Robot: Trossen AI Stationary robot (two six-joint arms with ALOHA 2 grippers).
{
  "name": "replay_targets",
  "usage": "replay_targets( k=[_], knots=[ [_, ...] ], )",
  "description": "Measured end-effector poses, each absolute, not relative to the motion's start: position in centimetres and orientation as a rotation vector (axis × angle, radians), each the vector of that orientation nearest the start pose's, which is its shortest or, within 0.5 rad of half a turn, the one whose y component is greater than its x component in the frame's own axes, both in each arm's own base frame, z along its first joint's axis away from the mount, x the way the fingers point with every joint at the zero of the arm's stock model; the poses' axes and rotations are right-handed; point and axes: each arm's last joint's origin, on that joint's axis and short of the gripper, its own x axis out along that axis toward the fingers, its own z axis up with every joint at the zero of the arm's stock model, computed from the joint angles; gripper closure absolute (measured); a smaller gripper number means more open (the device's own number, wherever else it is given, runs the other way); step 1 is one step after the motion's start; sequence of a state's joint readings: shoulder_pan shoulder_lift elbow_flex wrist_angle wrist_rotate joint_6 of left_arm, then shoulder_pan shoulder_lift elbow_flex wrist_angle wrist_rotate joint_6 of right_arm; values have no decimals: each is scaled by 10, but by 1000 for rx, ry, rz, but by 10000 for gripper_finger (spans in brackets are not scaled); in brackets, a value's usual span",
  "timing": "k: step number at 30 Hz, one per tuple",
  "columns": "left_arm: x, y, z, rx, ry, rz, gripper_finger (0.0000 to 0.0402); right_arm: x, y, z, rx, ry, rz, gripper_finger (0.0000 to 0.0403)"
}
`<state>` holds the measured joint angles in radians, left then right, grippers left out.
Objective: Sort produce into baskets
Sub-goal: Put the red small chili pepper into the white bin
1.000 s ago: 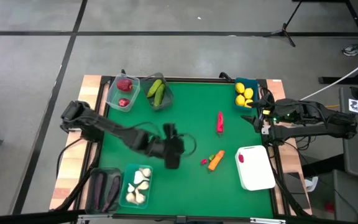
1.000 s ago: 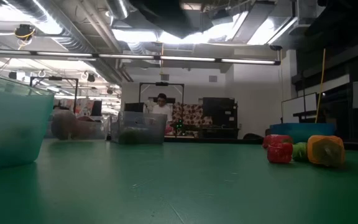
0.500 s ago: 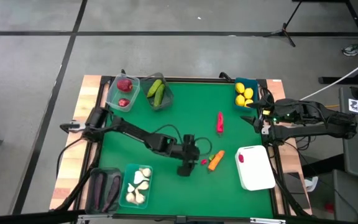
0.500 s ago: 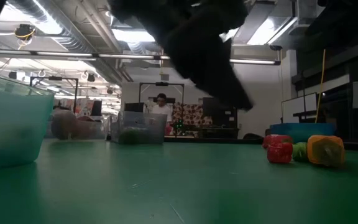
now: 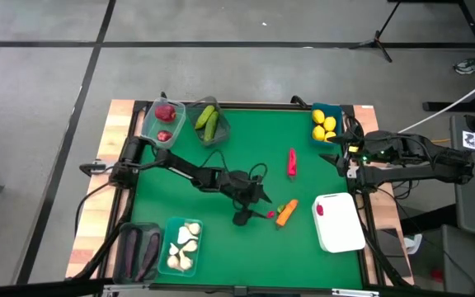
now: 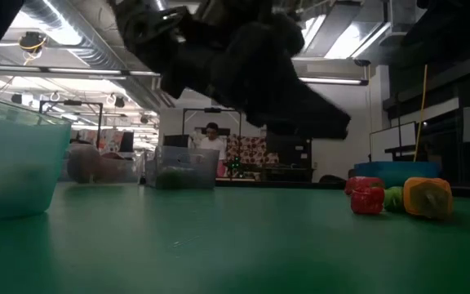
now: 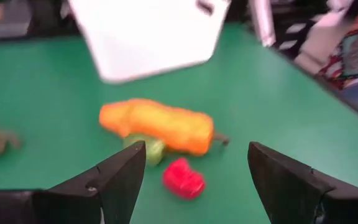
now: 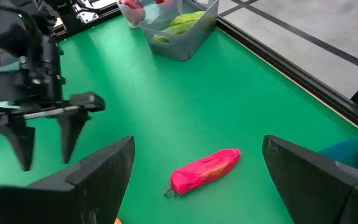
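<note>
Partly the low view is blocked: the left arm fills its upper middle as a dark mass, so the left gripper (image 5: 254, 210) reads best from above and from its own wrist camera. Left gripper hangs over mid-table, fingers spread wide, holding nothing, with the orange carrot (image 7: 157, 125) and a small red piece (image 7: 183, 177) just ahead of the fingertips, a green bit tucked against the carrot. White tray (image 5: 339, 221) sits at the mat's 4 o'clock, cut off at the top of the left wrist view; a small red item lies on it. Right gripper (image 5: 342, 158) waits at the 3 o'clock edge, fingers wide apart, empty, pointing at the pink-red pepper (image 8: 205, 169) lying alone on open green mat (image 5: 246, 247). Lemons (image 5: 323, 125) sit in the blue tub at 1 o'clock, cucumbers (image 5: 208, 120) and red fruits (image 5: 165, 112) in tubs at 11 o'clock, garlic (image 5: 184, 246) and eggplants (image 5: 137, 246) in tubs at 7 o'clock. 6 o'clock strip of the mat is bare. Person in the room beyond is too small to make out.
</note>
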<state>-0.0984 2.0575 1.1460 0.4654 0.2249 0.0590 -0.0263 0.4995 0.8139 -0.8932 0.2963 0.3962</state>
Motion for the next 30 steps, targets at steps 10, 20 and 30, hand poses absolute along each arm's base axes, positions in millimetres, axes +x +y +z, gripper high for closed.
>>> replay_targets(
  k=[10,20,30],
  knots=[
    [422,-30,137,29,361,-342,123,82,-11,311,364,490,-444,52],
    [422,-21,137,-64,373,-359,123,82,-11,311,373,490,-438,52],
    [423,-16,138,-98,370,-299,123,82,-11,311,339,497,-429,52]
  ],
)
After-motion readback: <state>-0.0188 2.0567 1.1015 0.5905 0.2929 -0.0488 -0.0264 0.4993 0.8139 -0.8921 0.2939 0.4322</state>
